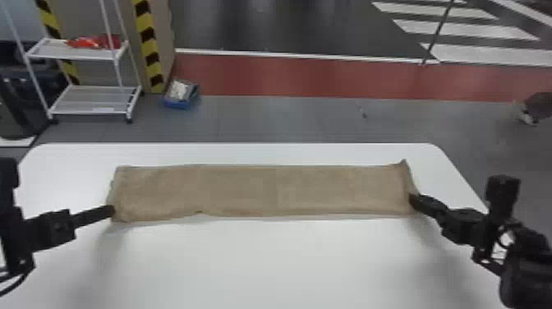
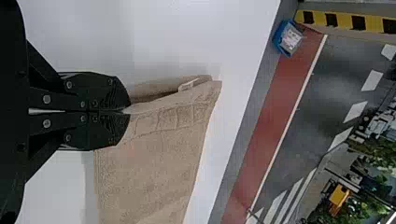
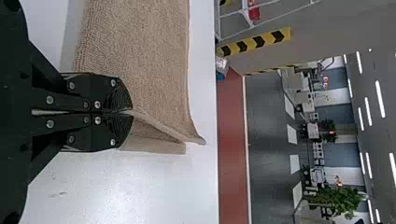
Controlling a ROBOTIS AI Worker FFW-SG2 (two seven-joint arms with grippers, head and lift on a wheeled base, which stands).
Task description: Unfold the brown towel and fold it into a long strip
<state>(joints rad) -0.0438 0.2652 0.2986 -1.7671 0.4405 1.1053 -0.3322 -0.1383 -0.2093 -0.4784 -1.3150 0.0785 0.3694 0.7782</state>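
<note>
The brown towel lies across the white table as a long, narrow strip, its far right corner poking up a little. At the strip's left end my left gripper is shut on the towel's edge. My right gripper holds the opposite end, also shut. In the left wrist view the left gripper pinches the upper layer of the towel, with a small tag by the fold. In the right wrist view the right gripper grips a raised edge of the towel, with another layer beneath.
Bare white table spreads in front of the towel, with a narrower band behind it. Beyond the table's far edge, a blue bin and a white shelf rack stand on the floor at the left.
</note>
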